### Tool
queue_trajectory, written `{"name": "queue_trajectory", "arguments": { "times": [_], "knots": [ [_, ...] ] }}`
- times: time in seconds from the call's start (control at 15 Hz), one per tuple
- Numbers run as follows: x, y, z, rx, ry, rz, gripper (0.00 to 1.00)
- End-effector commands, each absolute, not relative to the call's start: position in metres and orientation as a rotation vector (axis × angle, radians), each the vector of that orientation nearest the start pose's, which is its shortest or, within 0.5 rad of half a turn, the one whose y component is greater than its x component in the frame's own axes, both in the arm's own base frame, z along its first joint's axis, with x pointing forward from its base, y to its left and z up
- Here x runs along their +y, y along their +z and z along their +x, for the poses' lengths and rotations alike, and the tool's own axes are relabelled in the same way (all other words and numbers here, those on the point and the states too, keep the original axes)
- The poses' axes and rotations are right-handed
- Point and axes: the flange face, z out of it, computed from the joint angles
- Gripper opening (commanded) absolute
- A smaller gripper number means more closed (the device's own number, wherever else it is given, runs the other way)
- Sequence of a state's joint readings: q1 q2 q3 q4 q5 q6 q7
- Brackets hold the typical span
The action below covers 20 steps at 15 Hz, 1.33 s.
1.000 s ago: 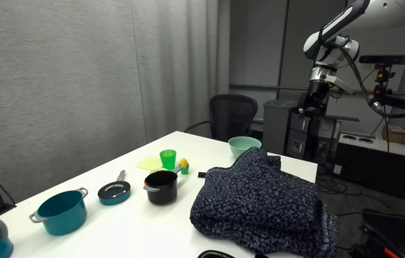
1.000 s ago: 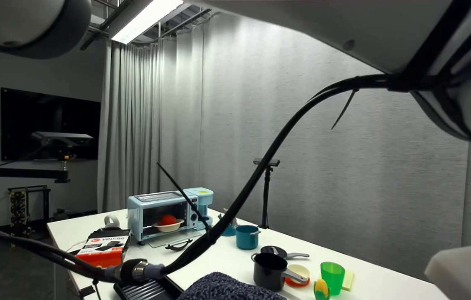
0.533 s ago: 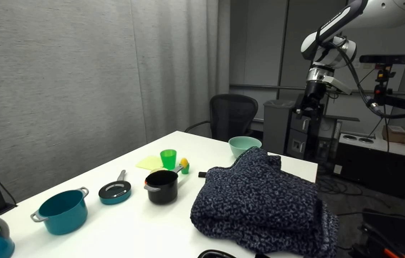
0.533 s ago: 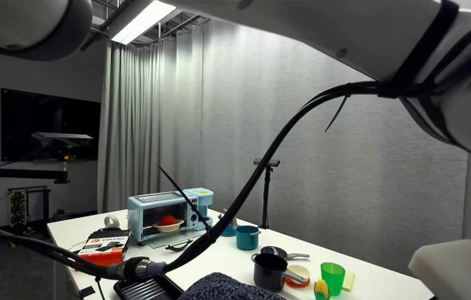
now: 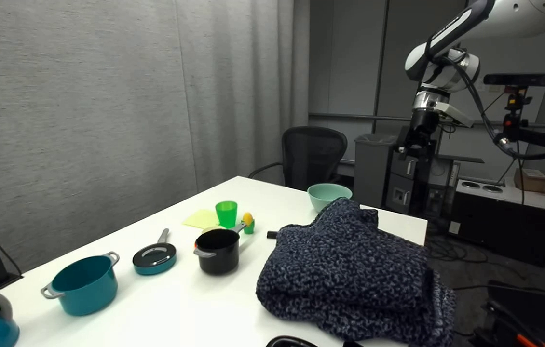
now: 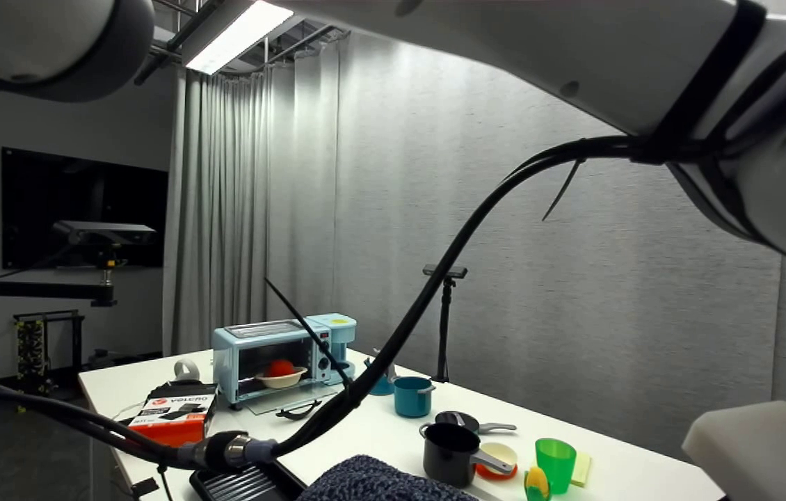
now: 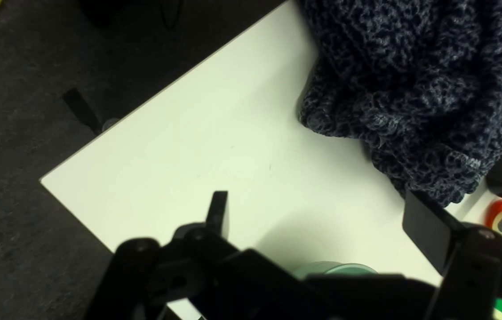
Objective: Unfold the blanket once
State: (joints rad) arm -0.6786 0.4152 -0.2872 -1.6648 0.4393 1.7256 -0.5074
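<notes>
The blanket point(image 5: 349, 270) is a dark navy speckled knit, folded in a thick pile on the white table in an exterior view. Only its top edge shows in an exterior view point(image 6: 379, 480). In the wrist view the blanket point(image 7: 411, 80) fills the upper right, with a crumpled corner toward the middle. My gripper point(image 7: 315, 213) is open with nothing between its fingers point(image 7: 431, 231). The right finger overlaps the blanket's near corner in the wrist view. In an exterior view the gripper point(image 5: 415, 150) hangs in the air well above and behind the blanket, apart from it.
A mint bowl point(image 5: 329, 195) stands behind the blanket, partly hidden under the gripper in the wrist view point(image 7: 351, 268). A black pot point(image 5: 218, 253), green cup point(image 5: 226, 214), pan point(image 5: 154, 259) and teal pot point(image 5: 84, 286) stand beside it. A toaster oven point(image 6: 275, 358) and box point(image 6: 174, 414) are farther off.
Over the first half second the arm shifted slightly, the gripper moving a little down and left in an exterior view. Since then it has stayed still. The blanket has not moved.
</notes>
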Motion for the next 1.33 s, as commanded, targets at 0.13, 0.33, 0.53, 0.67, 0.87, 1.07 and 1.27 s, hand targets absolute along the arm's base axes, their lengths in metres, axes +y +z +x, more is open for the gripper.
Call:
{"name": "queue_trajectory", "arguments": {
  "times": [0.13,0.33,0.53,0.67,0.87,1.07,1.27],
  "knots": [
    [-0.484,0.356,0.404,0.793,0.056,-2.578,1.0],
    [-0.484,0.356,0.404,0.793,0.056,-2.578,1.0],
    [-0.484,0.356,0.404,0.793,0.056,-2.578,1.0],
    [-0.484,0.356,0.404,0.793,0.056,-2.578,1.0],
    [-0.472,0.349,0.41,0.787,0.052,-2.572,1.0],
    [-0.442,0.328,0.43,0.726,0.087,-2.553,1.0],
    [-0.402,0.306,0.453,0.646,0.124,-2.549,1.0]
  ]
}}
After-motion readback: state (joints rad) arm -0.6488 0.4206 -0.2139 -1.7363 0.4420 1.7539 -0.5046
